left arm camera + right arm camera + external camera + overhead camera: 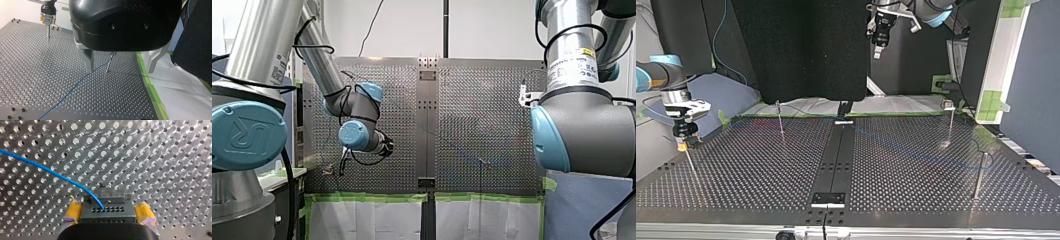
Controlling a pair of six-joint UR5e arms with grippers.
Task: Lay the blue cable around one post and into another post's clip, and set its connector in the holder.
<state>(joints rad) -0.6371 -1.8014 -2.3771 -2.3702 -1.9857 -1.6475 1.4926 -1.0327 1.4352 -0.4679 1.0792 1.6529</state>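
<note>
1. On the table, in the top view, one post stands left of the centre strip; a second post and a third post stand right of it.
2. My right gripper stands at that view's left, directly over a fourth post.
3. The connector sits between its pads; the cable leaves it across the table.
4. My left gripper hangs well above the far edge.

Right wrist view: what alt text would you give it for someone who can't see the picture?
My right gripper clamps a grey boxy metal connector, dotted with rows of small holes, between its two yellow pads. A thin blue cable runs out of the connector and curves away over the perforated silver metal table.
</note>
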